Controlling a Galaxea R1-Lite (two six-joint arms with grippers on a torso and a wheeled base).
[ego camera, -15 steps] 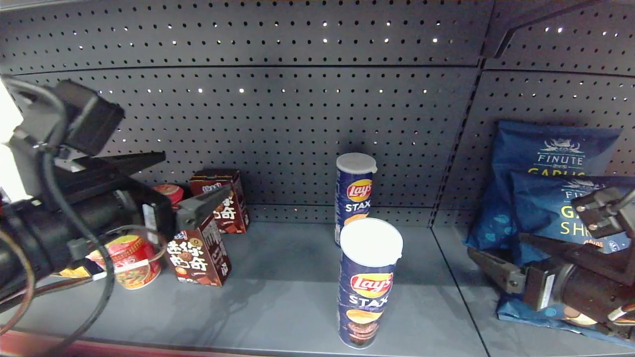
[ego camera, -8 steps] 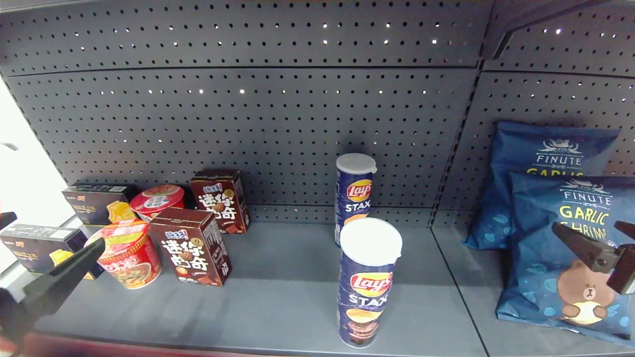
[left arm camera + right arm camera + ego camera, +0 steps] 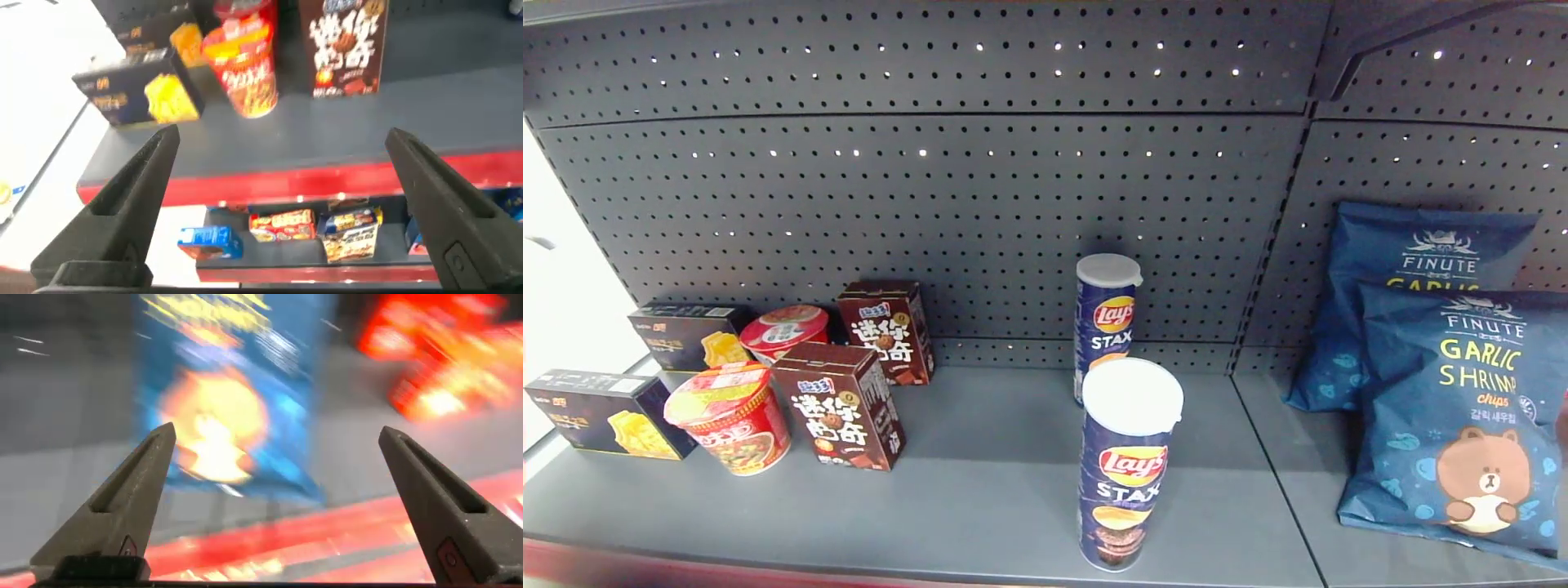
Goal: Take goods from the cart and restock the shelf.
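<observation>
Head view, left to right: dark boxes (image 3: 605, 412), noodle cups (image 3: 731, 420), brown cartons (image 3: 841, 404), chip cans (image 3: 1127, 465) and blue chip bags (image 3: 1462, 425) stand on the shelf (image 3: 980, 490). My left pincer (image 3: 282, 137) and right pincer (image 3: 276, 431) both gape wide, empty, off the shelf's front edge. I judge I'm between placements; next I must fetch another item from the cart. Left wrist view adds a lower tier of goods (image 3: 282, 224); right wrist view, blurred, probably shows one of the blue chip bags (image 3: 229, 400).

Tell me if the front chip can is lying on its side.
No, the front chip can stands upright on its base on the shelf.
</observation>
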